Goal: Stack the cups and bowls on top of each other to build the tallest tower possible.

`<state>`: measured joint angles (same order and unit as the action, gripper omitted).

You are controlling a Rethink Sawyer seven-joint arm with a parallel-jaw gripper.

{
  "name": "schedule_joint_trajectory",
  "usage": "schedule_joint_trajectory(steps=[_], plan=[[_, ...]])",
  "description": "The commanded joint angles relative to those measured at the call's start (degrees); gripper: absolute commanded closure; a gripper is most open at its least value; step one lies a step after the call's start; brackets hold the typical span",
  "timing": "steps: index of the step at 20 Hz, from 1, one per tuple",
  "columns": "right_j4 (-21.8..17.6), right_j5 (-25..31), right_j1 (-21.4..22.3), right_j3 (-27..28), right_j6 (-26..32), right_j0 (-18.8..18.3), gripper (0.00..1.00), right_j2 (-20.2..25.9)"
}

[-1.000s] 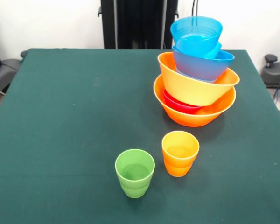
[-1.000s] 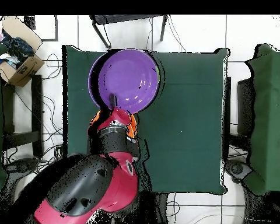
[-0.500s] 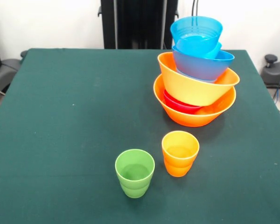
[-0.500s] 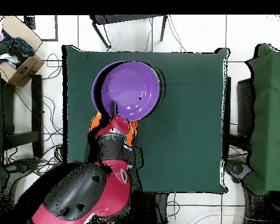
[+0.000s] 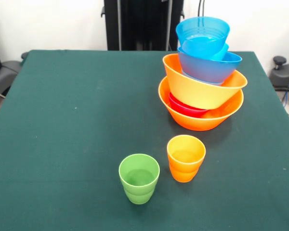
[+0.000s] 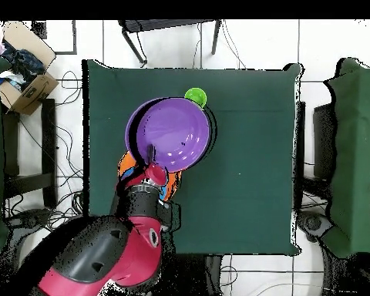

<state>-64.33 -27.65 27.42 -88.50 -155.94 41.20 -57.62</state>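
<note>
In the front view the tower [image 5: 202,77] stands at the right: a large orange bowl [image 5: 201,118] at the base, a red bowl [image 5: 185,108] in it, then a tilted orange bowl [image 5: 197,90], a blue bowl [image 5: 209,66] and smaller blue bowls [image 5: 203,33] on top. A green cup [image 5: 139,178] and an orange cup [image 5: 185,158] stand upright near the front edge. The overhead view has my gripper [image 6: 150,152] shut on the rim of the wide purple bowl [image 6: 176,131], held high. That bowl hides most of the tower. The green cup [image 6: 195,97] peeks out beyond it.
The green table [image 5: 62,120] fills the front view. My red arm [image 6: 103,254] reaches in from the bottom of the overhead view. Off the table are a cardboard box [image 6: 25,69], a chair [image 6: 169,31] and another green table [image 6: 361,154].
In the overhead view the arm and the purple bowl have drawn back toward the robot's base, uncovering the green cup. The front view is unchanged.
</note>
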Motion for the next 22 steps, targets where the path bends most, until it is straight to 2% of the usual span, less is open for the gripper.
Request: schedule_joint_trajectory(steps=[1, 4, 11, 13, 15, 19, 22], plan=[[4.5, 6.6, -1.1, -5.3, -4.9, -0.6, 1.0, 11.6], [7.1, 6.4, -1.7, -6.2, -1.9, -0.5, 1.0, 11.8], [9.9, 6.6, -3.4, -7.7, -0.5, -1.0, 1.0, 13.3], [8.8, 7.8, -3.7, -7.8, -0.8, -1.2, 1.0, 14.3], [9.9, 7.0, -4.2, -8.0, -0.2, -1.5, 1.0, 14.5], [4.9, 11.5, -2.7, -8.2, -3.5, -2.2, 1.0, 18.2], [-1.0, 15.6, -0.1, -9.0, -6.4, -2.9, 1.0, 22.1]])
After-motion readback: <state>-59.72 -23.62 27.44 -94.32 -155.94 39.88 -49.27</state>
